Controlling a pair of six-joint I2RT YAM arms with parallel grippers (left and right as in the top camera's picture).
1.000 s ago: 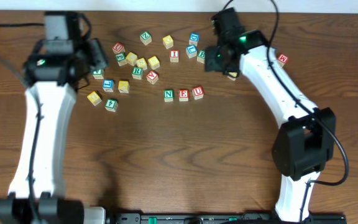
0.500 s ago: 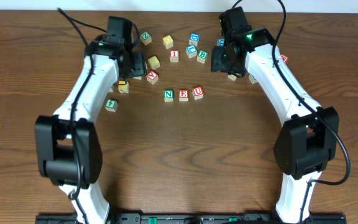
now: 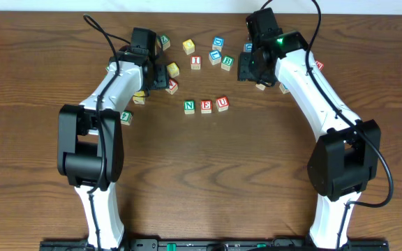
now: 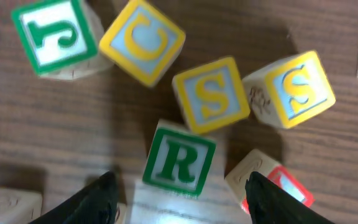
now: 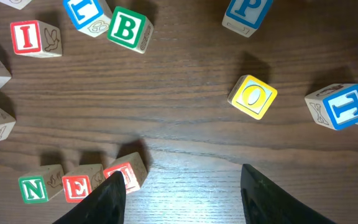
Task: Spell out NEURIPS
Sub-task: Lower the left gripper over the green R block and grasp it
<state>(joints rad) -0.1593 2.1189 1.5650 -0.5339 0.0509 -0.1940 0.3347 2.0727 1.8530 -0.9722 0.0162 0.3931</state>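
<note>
The row of white wooden cubes N, E, U [image 3: 206, 106] stands complete, so I judge you are at the fourth letter. Your left gripper [image 4: 180, 198] hangs spread over the green-lettered wooden R cube [image 4: 179, 163], which sits just beside a yellow-framed S cube [image 4: 211, 94]. The right gripper [image 5: 182, 186] is spread and empty. The R's top points away from the wrist, slightly turned; a cube has no long axis. Next, lower squarely and close.

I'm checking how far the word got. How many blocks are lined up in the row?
3. The N block starts the row, the E block sits next to it, and the U block ends it, turned a little. Nothing covers the row, so none seem hidden.
</note>
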